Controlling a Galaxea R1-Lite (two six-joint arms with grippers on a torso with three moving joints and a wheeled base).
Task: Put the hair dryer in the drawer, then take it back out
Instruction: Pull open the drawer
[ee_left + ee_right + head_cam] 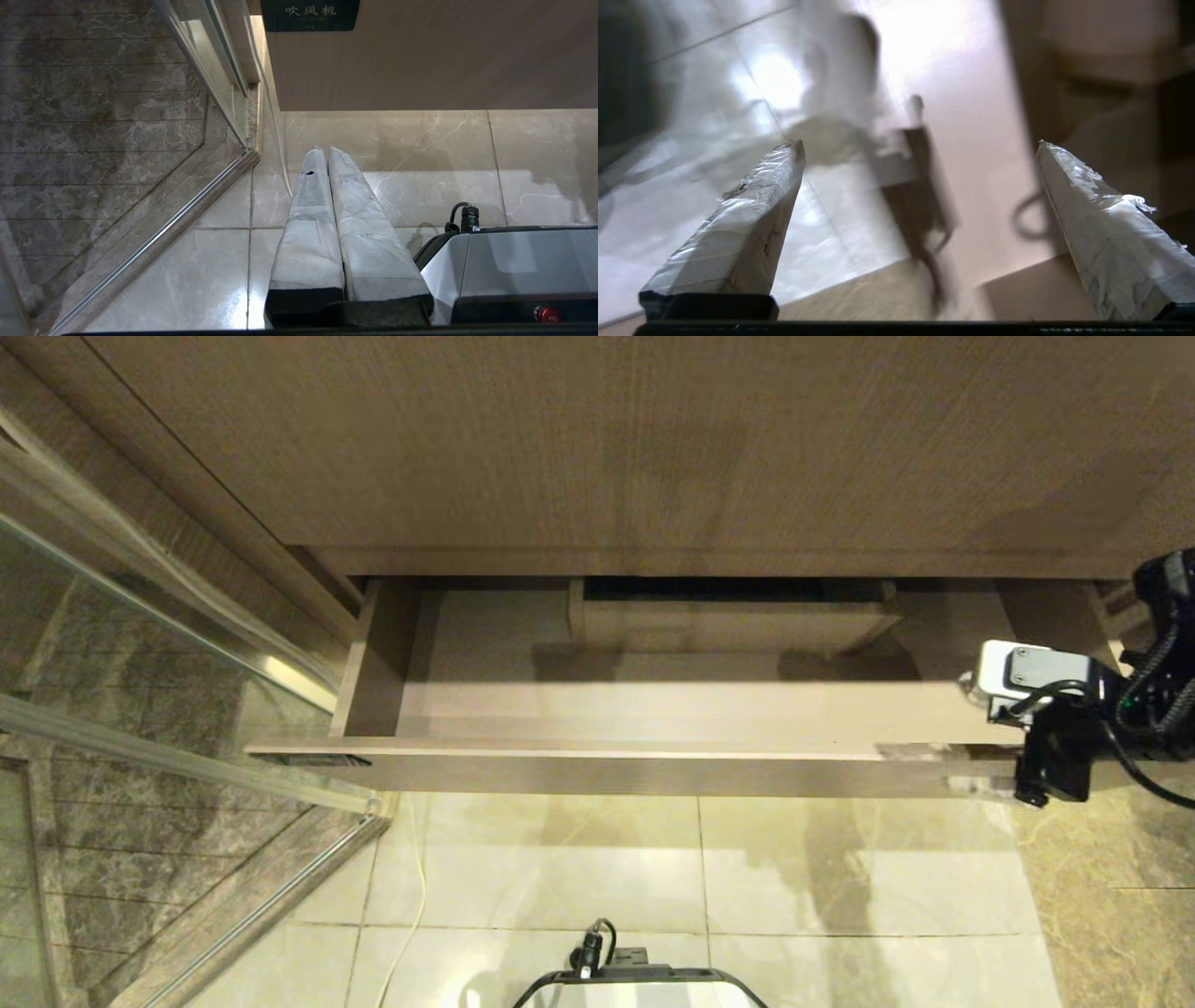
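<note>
The drawer point(607, 749) stands pulled out under the wood cabinet, with a boxed cutout point(728, 621) at mid-back. Its visible floor is bare; its right end is hidden behind my right arm point(1055, 728). The hair dryer is out of view. In the right wrist view my right gripper point(920, 144) is open wide, with nothing between its wrapped fingers point(752, 210), over the drawer's right end and the tiles. My left gripper point(324, 151) is shut and empty, parked low over the floor, in front of the drawer front point(420, 60) with its dark label point(309, 14).
A glass shower door point(140, 616) and its metal rail point(280, 887) angle in at the left. Pale marble tiles point(560, 868) lie before the drawer. A thin white cord point(411, 896) runs along them. My base point(635, 989) shows at the bottom edge. A tall wood panel point(653, 439) rises above.
</note>
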